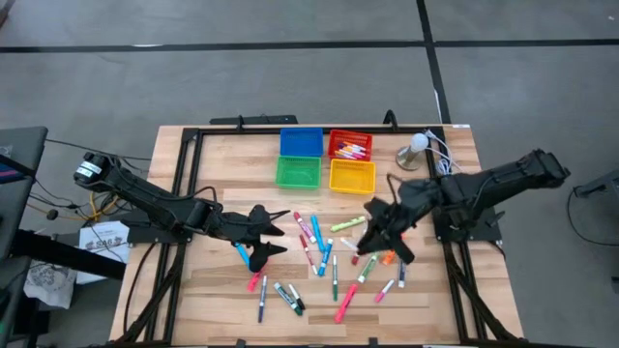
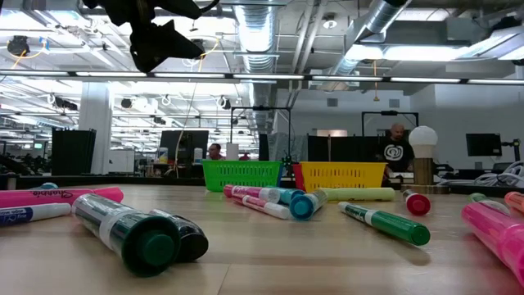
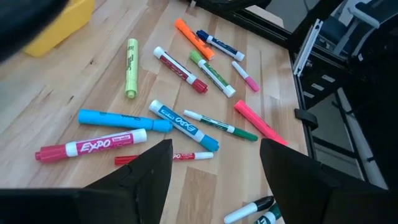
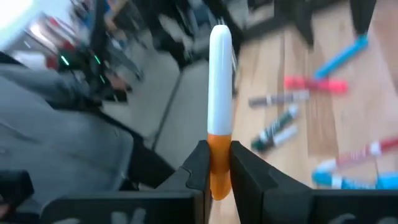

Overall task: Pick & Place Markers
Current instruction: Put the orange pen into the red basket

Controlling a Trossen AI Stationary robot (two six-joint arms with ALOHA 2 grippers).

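Observation:
Several markers point(image 1: 324, 256) lie scattered flat on the wooden table, with caps in pink, red, blue, green and orange; the left wrist view shows them as markers point(image 3: 180, 118). My left gripper point(image 1: 279, 234) hovers open over the left part of the scatter, touching nothing; its open fingers show in the wrist view as left gripper point(image 3: 214, 180) and high in the low view as left gripper point(image 2: 160, 37). My right gripper point(image 1: 372, 235) is over the right part of the scatter, shut on a white marker with an orange cap point(image 4: 219, 106). My right gripper point(image 4: 219, 171) pinches the marker's orange cap end point(image 4: 219, 155) between its two fingers. The white barrel point(image 4: 220, 81) sticks out past the fingertips, in line with them. The marker touches no other thing in the wrist view and looks lifted clear of the table.
Four small bins stand at the far middle: blue point(image 1: 301, 142), red point(image 1: 350, 145) with markers inside, green point(image 1: 297, 172), yellow point(image 1: 351, 176). A white bulb-shaped object point(image 1: 417, 147) with cables sits at the far right. Black frame rails border the table. People show in the room behind.

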